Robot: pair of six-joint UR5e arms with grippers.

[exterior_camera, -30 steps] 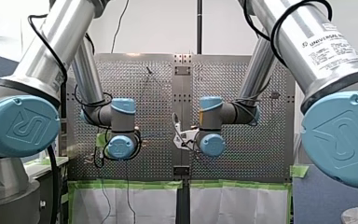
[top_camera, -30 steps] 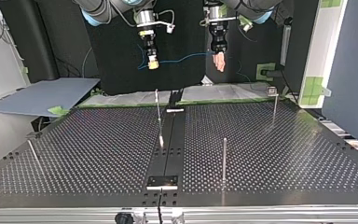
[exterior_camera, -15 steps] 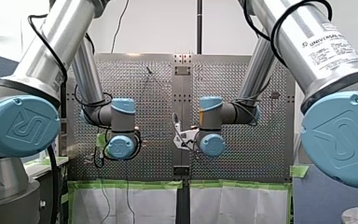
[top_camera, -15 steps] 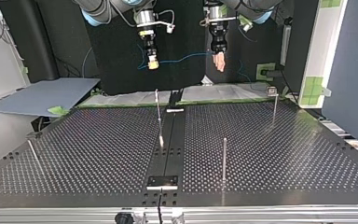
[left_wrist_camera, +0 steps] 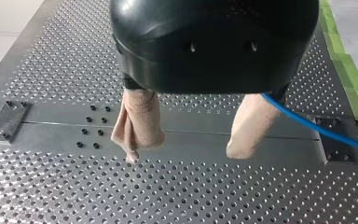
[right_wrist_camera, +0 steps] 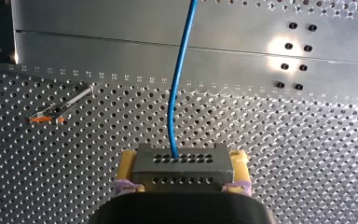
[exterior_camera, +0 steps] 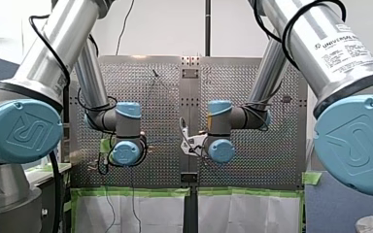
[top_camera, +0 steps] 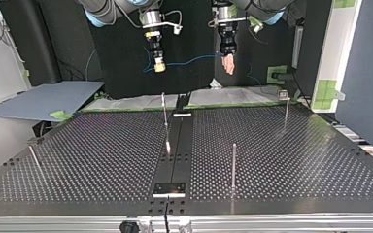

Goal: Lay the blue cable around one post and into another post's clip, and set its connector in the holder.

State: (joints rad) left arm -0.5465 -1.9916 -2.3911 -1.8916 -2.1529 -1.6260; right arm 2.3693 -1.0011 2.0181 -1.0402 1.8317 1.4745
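In the top view both grippers hang high beyond the table's far edge. My right gripper, at that view's left, has yellow pads. In the right wrist view this gripper is shut on a grey connector block with rows of holes. The blue cable leaves the block and runs ahead over the plate. It spans across to my left gripper. In the left wrist view my left gripper has its beige pads apart with nothing between them, and the cable passes beside one finger.
Thin upright posts stand on the perforated table: one near the centre strip, one nearer the camera, one with a clip head at the right, one leaning at the left. A small plate sits on the centre strip.
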